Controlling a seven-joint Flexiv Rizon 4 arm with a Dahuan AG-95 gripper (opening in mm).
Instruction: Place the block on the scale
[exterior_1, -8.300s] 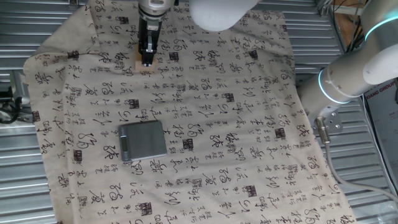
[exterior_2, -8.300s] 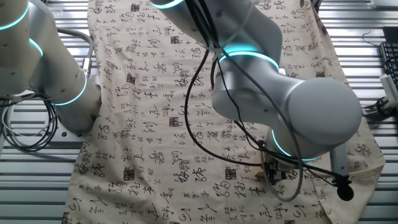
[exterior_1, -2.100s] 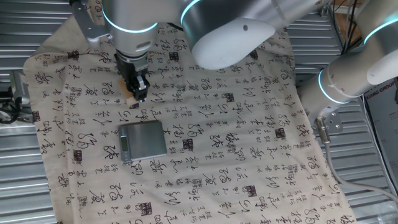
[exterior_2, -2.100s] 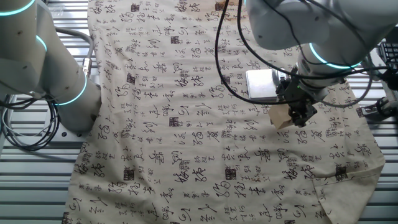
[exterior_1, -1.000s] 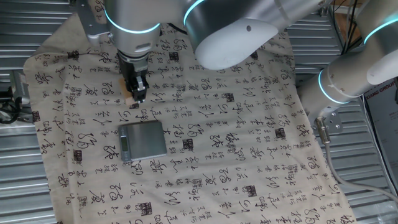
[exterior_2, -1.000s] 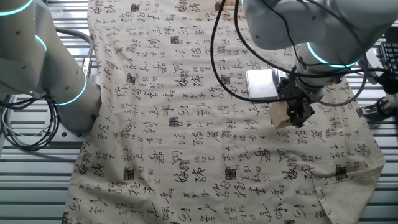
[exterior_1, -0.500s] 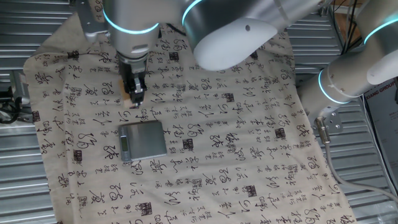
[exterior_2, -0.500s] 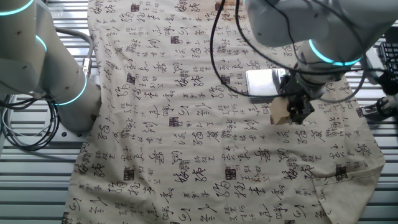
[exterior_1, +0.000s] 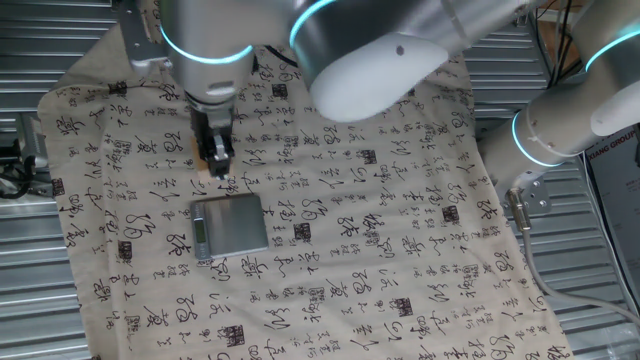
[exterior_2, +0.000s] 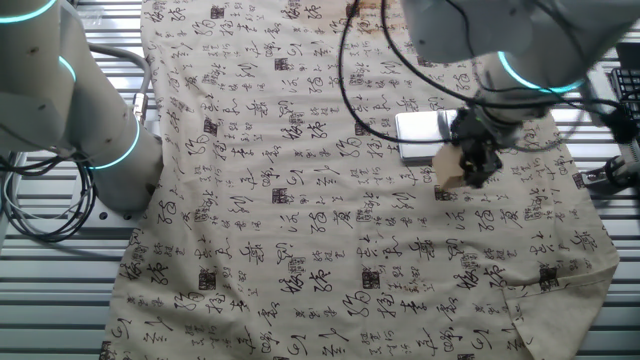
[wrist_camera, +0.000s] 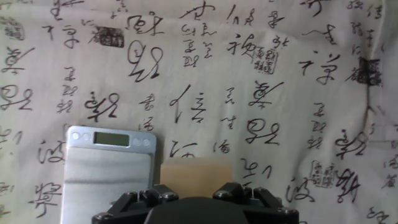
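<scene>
My gripper (exterior_1: 217, 153) is shut on the block (exterior_1: 207, 156), a small tan wooden cube, and holds it above the cloth just beyond the scale (exterior_1: 231, 224). In the other fixed view the block (exterior_2: 450, 172) hangs in the gripper (exterior_2: 474, 165) next to the scale (exterior_2: 423, 134), which the arm partly hides. In the hand view the block (wrist_camera: 196, 171) sits between my fingers at the bottom, and the grey scale (wrist_camera: 107, 168) with its display strip lies to the left of it.
A beige cloth printed with black characters (exterior_1: 380, 240) covers the table. A second robot arm stands at the right (exterior_1: 570, 120), seen at the left in the other fixed view (exterior_2: 70, 110). Ribbed metal table shows round the cloth.
My gripper has carried the block from the far part of the cloth toward the scale. In the last second it shifted slightly closer to the scale's edge.
</scene>
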